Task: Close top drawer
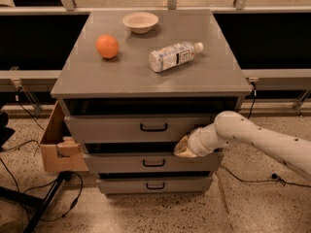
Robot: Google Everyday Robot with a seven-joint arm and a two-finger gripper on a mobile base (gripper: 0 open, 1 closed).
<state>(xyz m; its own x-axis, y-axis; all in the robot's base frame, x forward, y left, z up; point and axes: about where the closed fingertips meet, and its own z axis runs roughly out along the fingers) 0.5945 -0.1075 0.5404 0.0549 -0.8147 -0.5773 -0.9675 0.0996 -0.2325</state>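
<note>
Speckled floor (pixel 252 203), grey wooden cabinet (pixel 126 74); tall grey top drawer (pixel 116 128) slightly out, tan gripper (pixel 183 147) at its lower-right edge, grip state unclear.

on the grey cabinet top (pixel 121 79), round orange fruit (pixel 107 46) left, clear plastic bottle (pixel 172 56) right, pale bowl (pixel 140 21) behind; gripper (pixel 182 148) at the lower right front of the grey wooden top drawer (pixel 121 129).
</note>
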